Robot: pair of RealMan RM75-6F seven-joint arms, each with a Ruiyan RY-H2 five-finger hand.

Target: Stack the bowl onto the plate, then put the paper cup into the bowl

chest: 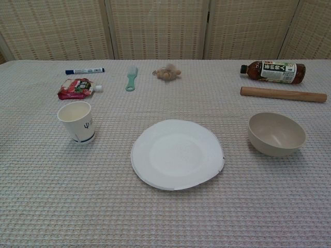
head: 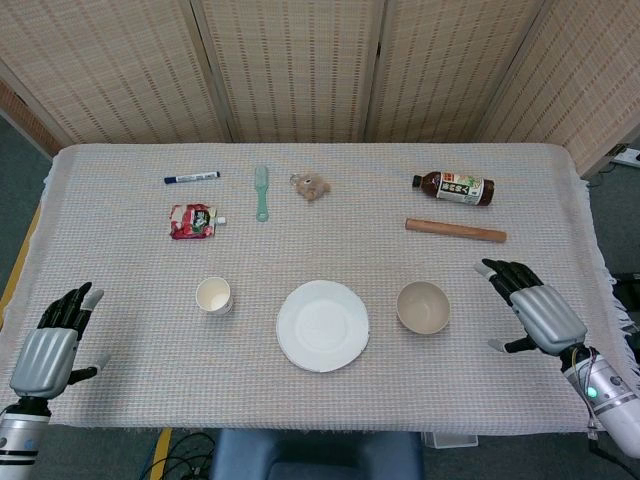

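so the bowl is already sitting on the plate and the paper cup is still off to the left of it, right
Not quite. The bowl is not on the plate; it stands on the cloth to the plate's right, clear of it, as the chest view shows. The rest holds: the paper cup stands to the left of the plate.
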